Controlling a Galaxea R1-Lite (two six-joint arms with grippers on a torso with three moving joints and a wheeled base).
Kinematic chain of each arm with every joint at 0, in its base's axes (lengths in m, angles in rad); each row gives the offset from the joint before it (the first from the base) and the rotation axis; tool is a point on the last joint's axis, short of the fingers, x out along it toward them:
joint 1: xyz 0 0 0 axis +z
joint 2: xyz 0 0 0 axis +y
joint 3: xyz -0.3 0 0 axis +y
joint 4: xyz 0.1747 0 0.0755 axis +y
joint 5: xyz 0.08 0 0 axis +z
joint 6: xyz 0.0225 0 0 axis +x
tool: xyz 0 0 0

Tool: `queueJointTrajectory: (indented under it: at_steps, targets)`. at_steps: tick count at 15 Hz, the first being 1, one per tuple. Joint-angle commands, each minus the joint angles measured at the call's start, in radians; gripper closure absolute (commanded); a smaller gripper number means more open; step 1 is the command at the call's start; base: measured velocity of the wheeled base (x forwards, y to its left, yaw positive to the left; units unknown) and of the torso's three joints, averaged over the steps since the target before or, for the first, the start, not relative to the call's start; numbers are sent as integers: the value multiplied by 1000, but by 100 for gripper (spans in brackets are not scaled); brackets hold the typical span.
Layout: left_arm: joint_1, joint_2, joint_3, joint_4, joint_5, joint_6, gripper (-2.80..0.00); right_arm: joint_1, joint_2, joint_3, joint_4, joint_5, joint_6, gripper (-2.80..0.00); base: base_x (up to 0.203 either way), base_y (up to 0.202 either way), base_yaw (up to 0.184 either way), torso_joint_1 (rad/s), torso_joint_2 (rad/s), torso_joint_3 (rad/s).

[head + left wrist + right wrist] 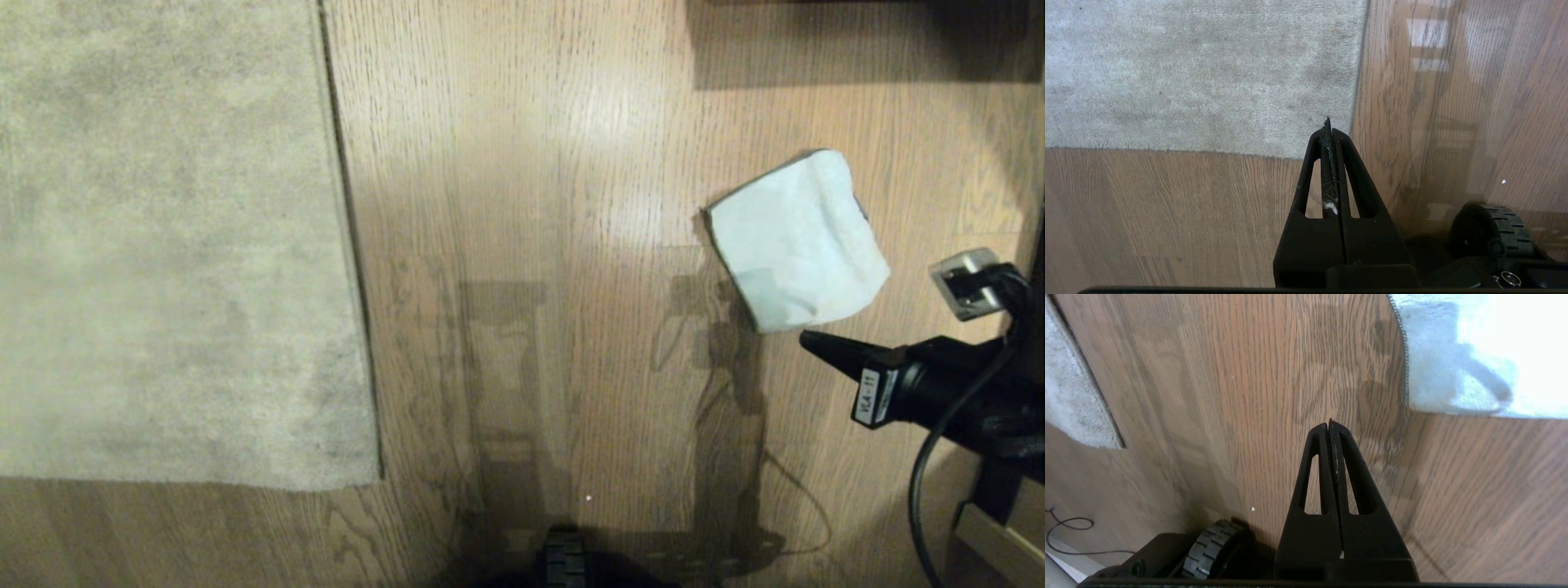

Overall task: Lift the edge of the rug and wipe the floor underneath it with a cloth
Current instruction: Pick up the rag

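Head view: rug (163, 245) lies flat on the left, its rug edge (347, 245) running straight down to a corner near the bottom, nothing lifted. Wood-plank floor (531, 204) fills the middle, with a glare patch and the robot's own shadow on it. The cloth (796, 241), pale blue-green and slightly rumpled, lies on the floor at right, well apart from the rug. Right gripper (808, 341) comes in from the right edge, tip just below the cloth's lower corner, fingers pinched together, holding nothing. White label on the wrist reads something like "VLA-11", partly hard to read. A black cable (927, 474) loops down off the arm, and a small grey connector block (967, 282) sits above it. A dark furniture shadow sits top right, and a base wheel (563, 559) shows at bottom centre. Left wrist view: left gripper (1327, 122) closed, empty, with a bit of white lint caught between the fingers; it hangs over the rug corner, rug flat, a wheel (1494, 234) off to the side. Right wrist view: closed fingers over bare floor, the cloth's dark stitched edging (1404, 355) just ahead and to one side, not touching; a rug corner, a wheel (1210, 551) and a thin cord (1069, 531) also in view.
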Motion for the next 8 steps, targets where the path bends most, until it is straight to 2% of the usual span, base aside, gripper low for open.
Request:
queueJointTrajectory:
  at_steps: [1, 5, 6, 8]
  targets:
    - [0, 0, 0, 0, 0, -1, 0, 6, 62, 0, -45, 1, 3, 0, 0, 0, 0, 0, 0, 0]
    - [0, 0, 0, 0, 0, -1, 0, 23, 80, -5, -61, 4, 6, 0, 0, 0, 0, 0, 0, 0]
    - [0, 0, 0, 0, 0, 0, 0, 27, 80, -5, -62, 5, 6, -280, 0, 0, 0, 0, 0, 0]
    - [0, 0, 0, 0, 0, -1, 0, 31, 81, -13, -62, 4, 5, -280, 0, 0, 0, 0, 0, 0]
